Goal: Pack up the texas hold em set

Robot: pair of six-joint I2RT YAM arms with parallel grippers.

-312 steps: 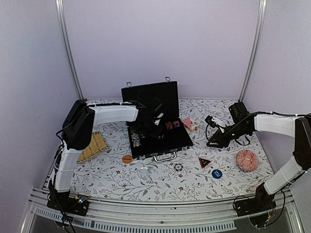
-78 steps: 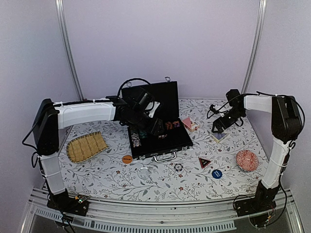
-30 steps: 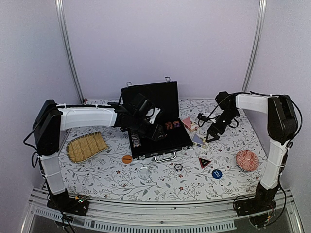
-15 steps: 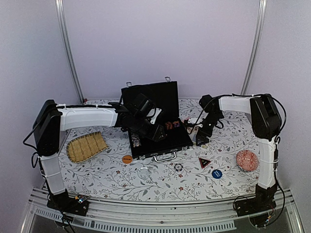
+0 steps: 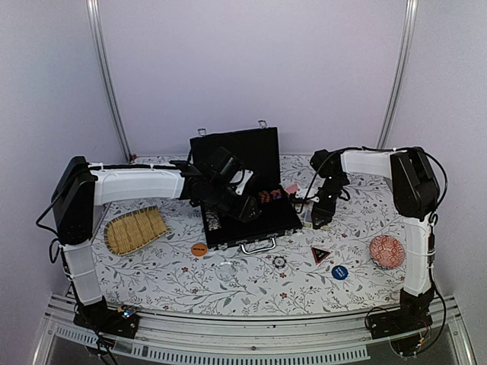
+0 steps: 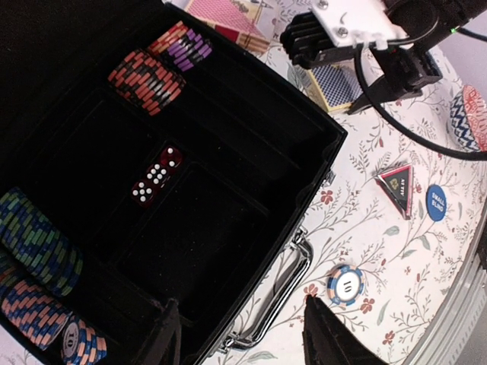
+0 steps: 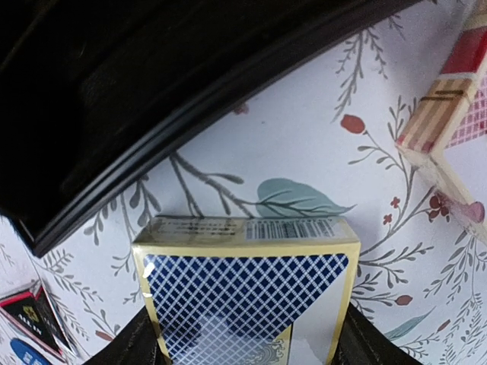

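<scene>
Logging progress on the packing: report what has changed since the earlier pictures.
The right gripper took hold of the blue deck by the case's right edge. The left arm stretched out; the left gripper opened partway over the case. The chips, dice, tray and bowl have not moved.

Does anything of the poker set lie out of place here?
Yes. Outside the case, loose on the table: a chip by the handle, a triangle marker, a blue disc, an orange disc, a red deck. The right tool holds the blue deck.
</scene>
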